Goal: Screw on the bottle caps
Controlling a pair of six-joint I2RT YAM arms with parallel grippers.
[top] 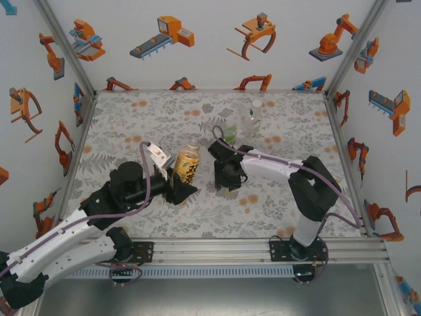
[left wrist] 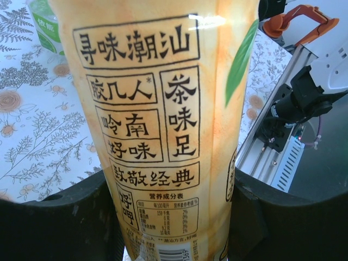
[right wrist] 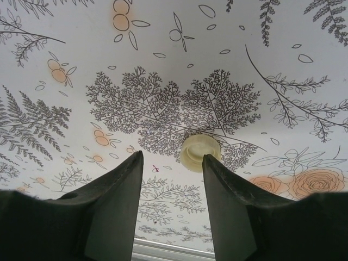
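A: What is counted from above?

B: Three bottles are counted: an amber bottle point(top: 187, 164), a green bottle point(top: 230, 135) and a clear bottle point(top: 255, 118). The amber bottle is held up off the bench, left of the middle, towards the near edge, and is clamped low down by the left claw point(top: 179, 191). The green and clear bottles stand close together right of the middle, the clear one nearer the far edge. The right claw point(top: 227, 179) is held low over the middle, between the amber and green bottles. Whether any neck is capped cannot be told.

A: And the room?

B: Bare cloth is seen along the left edge, in the far-left corner and along the right edge. Three edges are closed by walls. A metal rail point(top: 263, 247) runs along the near edge.

A: The left wrist view?

B: One amber bottle is seen upright, gripped low on its yellow label between two dark fingers point(left wrist: 54, 228). One green bottle is glimpsed beyond it, well apart.

A: The right wrist view?

B: One cap point(right wrist: 200, 153) is counted, pale and round, lying flat on the bench. The fingertips point(right wrist: 128, 179) are set moderately apart, with nothing held between them. The cap lies just beyond them, at the tip of the right-hand finger in that view. Whether it is touched cannot be told. Open cloth is spread around the cap's other sides.
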